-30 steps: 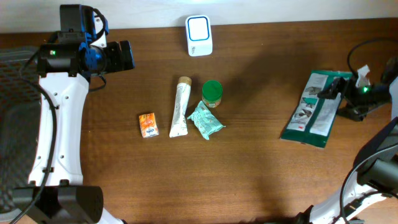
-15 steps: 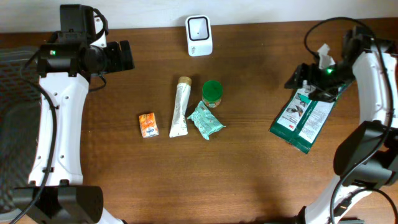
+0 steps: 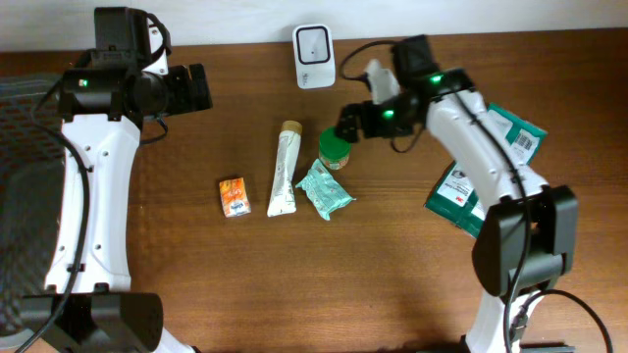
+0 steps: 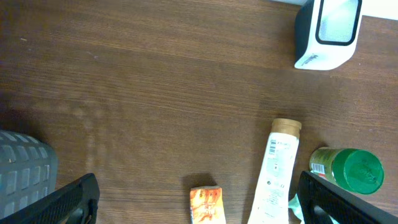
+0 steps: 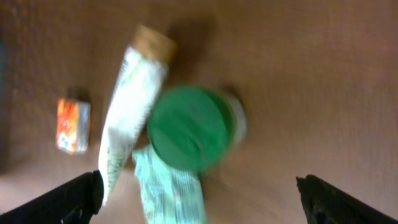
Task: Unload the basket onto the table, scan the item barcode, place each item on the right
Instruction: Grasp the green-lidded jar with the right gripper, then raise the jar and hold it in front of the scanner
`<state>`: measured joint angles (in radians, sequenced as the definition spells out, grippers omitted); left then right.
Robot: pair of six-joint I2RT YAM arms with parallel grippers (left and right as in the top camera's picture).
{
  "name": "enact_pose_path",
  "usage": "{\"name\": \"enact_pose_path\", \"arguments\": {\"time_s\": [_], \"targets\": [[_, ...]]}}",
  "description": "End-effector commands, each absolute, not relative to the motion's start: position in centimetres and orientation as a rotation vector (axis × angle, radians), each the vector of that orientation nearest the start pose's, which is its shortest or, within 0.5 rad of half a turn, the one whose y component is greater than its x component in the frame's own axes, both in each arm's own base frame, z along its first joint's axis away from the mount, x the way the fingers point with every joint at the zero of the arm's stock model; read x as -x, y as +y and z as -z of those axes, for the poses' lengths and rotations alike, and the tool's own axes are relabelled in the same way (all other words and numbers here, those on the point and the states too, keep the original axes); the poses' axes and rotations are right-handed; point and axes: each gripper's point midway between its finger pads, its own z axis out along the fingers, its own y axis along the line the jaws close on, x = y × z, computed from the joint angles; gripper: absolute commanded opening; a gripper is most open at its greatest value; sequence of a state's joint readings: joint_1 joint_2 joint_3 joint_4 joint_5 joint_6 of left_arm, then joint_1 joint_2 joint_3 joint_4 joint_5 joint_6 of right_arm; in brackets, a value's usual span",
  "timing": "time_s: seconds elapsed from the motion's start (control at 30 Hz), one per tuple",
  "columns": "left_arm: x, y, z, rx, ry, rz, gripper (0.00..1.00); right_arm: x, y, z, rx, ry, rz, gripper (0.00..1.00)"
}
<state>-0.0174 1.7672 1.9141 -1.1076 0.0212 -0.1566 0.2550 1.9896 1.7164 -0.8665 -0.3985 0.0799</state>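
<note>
The white barcode scanner point(image 3: 314, 43) stands at the table's back edge and also shows in the left wrist view point(image 4: 328, 31). Several items lie mid-table: a cream tube point(image 3: 285, 169), a green-lidded jar point(image 3: 334, 147), a teal packet point(image 3: 325, 189) and a small orange box point(image 3: 234, 197). My right gripper point(image 3: 354, 123) hovers open just above and right of the jar, holding nothing. Its blurred wrist view shows the green lid point(image 5: 191, 129), the tube point(image 5: 130, 118) and the packet point(image 5: 171, 190) below it. My left gripper point(image 3: 188, 88) hangs open and empty at the back left.
A large green package point(image 3: 469, 191) with a barcode label lies flat at the right, partly under my right arm. A grey ribbed object point(image 3: 20, 127) sits off the table's left edge. The left wrist view shows the orange box point(image 4: 207, 205) between its fingers, far below.
My right arm has swung left from the green package to above the green-lidded jar, its jaws widening slightly. The package stays on the table at the right. The left arm has not moved.
</note>
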Motion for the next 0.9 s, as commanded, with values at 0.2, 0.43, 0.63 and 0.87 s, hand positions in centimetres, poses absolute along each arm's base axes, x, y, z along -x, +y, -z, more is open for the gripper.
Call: {"name": "enact_pose_path", "arguments": {"time_s": [0.2, 0.43, 0.63, 0.87], "targets": [[-44.6, -1.1, -26.7, 0.163, 2.525, 0.090, 0.99, -46.6, 21.9, -13.8, 0.525, 2.599, -0.206, 0.98], [-44.6, -1.1, -26.7, 0.163, 2.525, 0.090, 0.99, -47.2, 21.2, -10.7, 0.637, 2.650, -0.098, 0.98], [-44.7, -1.1, -26.7, 0.162, 2.525, 0.090, 0.99, -47.0, 22.1, -10.2, 0.648, 2.657, -0.170, 0.98], [-44.6, -1.1, -26.7, 0.163, 2.525, 0.090, 0.99, -46.4, 22.9, -7.1, 0.660, 2.722, -0.237, 0.93]]}}
